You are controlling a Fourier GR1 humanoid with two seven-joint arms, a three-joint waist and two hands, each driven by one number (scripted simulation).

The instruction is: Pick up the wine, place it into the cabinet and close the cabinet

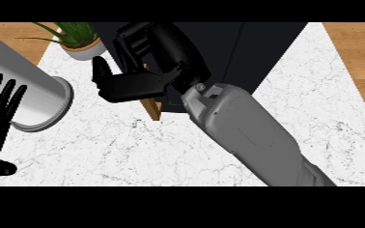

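Observation:
No wine bottle shows anywhere in the head view. My right hand [146, 72] reaches in from the lower right on its grey forearm [242, 130] and hangs in front of the dark cabinet [242, 53] at the counter's back. Its fingers are relaxed and hold nothing; part of them is hidden against the dark front. A narrow wooden edge [152, 108], which looks like the cabinet door's edge, sticks out just below the hand. Whether the hand touches it is unclear. At the left edge my left hand [8, 106] rests with straight fingers pointing up.
A potted green plant [80, 39] in a white pot stands at the back left. A large pale grey cylinder [35, 89] with a darker rim lies at the left, beside the left hand. The white marble counter [128, 149] spreads below.

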